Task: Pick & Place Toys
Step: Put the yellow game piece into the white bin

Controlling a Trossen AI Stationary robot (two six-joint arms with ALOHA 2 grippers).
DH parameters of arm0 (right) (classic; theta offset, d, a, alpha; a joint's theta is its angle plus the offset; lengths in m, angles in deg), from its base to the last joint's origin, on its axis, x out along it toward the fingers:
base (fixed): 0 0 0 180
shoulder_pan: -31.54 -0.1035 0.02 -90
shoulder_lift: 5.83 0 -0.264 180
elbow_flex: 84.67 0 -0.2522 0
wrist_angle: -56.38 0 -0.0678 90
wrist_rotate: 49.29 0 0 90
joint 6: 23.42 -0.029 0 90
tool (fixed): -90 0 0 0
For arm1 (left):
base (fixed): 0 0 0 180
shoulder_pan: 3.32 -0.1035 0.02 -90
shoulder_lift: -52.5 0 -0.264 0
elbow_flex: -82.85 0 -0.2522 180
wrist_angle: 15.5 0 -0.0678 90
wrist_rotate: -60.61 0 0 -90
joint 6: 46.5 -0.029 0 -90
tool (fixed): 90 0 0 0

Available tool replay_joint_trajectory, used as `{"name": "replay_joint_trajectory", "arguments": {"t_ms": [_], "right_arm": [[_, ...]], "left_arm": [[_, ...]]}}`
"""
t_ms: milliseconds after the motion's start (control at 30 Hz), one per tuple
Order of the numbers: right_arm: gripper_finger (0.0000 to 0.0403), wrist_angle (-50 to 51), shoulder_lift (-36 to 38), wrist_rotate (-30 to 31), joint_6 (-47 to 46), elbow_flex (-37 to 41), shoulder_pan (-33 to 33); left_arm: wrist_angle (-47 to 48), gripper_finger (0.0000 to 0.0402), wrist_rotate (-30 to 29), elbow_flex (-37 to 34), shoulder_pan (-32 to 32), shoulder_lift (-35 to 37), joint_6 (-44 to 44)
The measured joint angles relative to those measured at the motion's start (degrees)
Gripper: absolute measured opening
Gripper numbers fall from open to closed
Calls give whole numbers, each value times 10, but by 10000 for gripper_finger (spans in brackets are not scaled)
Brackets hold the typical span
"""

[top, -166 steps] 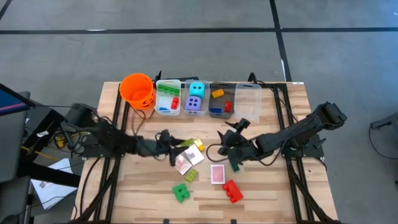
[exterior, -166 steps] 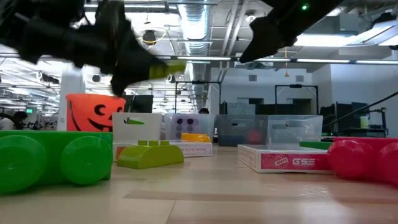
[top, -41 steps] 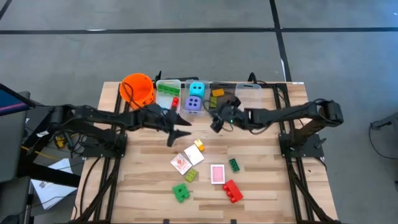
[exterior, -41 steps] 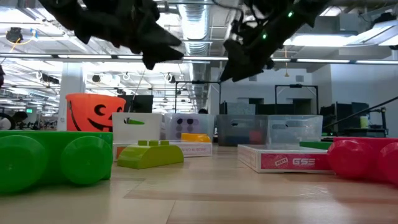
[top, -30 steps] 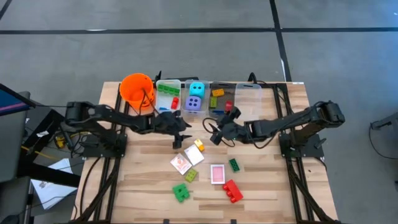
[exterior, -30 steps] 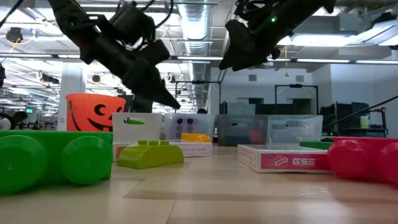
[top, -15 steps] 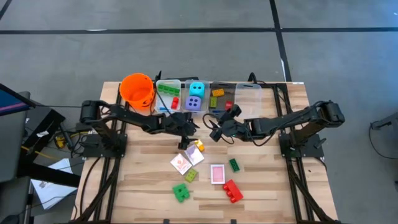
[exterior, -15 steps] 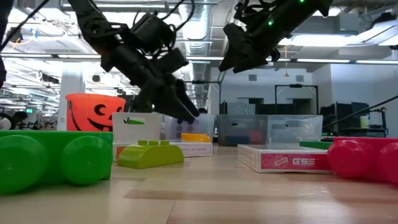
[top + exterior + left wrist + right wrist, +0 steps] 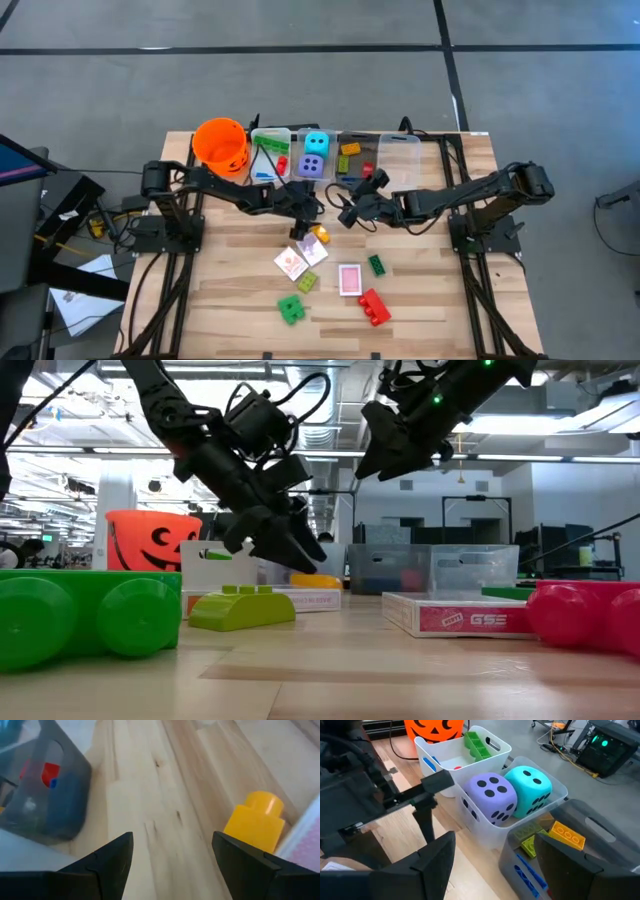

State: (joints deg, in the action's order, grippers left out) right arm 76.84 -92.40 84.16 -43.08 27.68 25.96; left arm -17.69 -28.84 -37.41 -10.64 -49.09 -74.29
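My left gripper (image 9: 303, 224) is open and low over the table, just left of a small yellow brick (image 9: 320, 235). In the left wrist view the brick (image 9: 255, 822) stands on the wood beyond my right-hand finger, beside a pink-backed card. My right gripper (image 9: 345, 212) is open and empty, held above the table in front of the bins; the low view shows it high up (image 9: 375, 460). Pink-backed cards (image 9: 292, 263) (image 9: 349, 279), a green brick (image 9: 291, 309), a lime brick (image 9: 306, 282), a dark green brick (image 9: 377, 265) and a red brick (image 9: 374, 307) lie on the table.
An orange pumpkin-face bucket (image 9: 221, 143) and several clear bins (image 9: 398, 160) stand in a row along the far edge. One bin holds a cyan die (image 9: 532, 782) and a purple die (image 9: 490, 792); others hold bricks. The two grippers are close together at mid-table.
My left gripper has gone toward the table's right edge and down, from in front of the bins toward the yellow brick, staying open. My right gripper has stayed almost where it was, open.
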Motion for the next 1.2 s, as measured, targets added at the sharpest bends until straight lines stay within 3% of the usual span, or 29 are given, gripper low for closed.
{"name": "replay_joint_trajectory", "arguments": {"t_ms": [300, 667, 1200], "right_arm": [[265, 50, 0, -1, -45, 0, -3], [265, 47, 0, -1, -44, 0, -27], [265, 46, 0, 0, -38, 0, -25]], "left_arm": [[59, 266, 8, -2, 18, 27, 26], [118, 266, 9, -2, 27, 109, 57], [118, 266, 29, -2, 65, 42, -4]]}}
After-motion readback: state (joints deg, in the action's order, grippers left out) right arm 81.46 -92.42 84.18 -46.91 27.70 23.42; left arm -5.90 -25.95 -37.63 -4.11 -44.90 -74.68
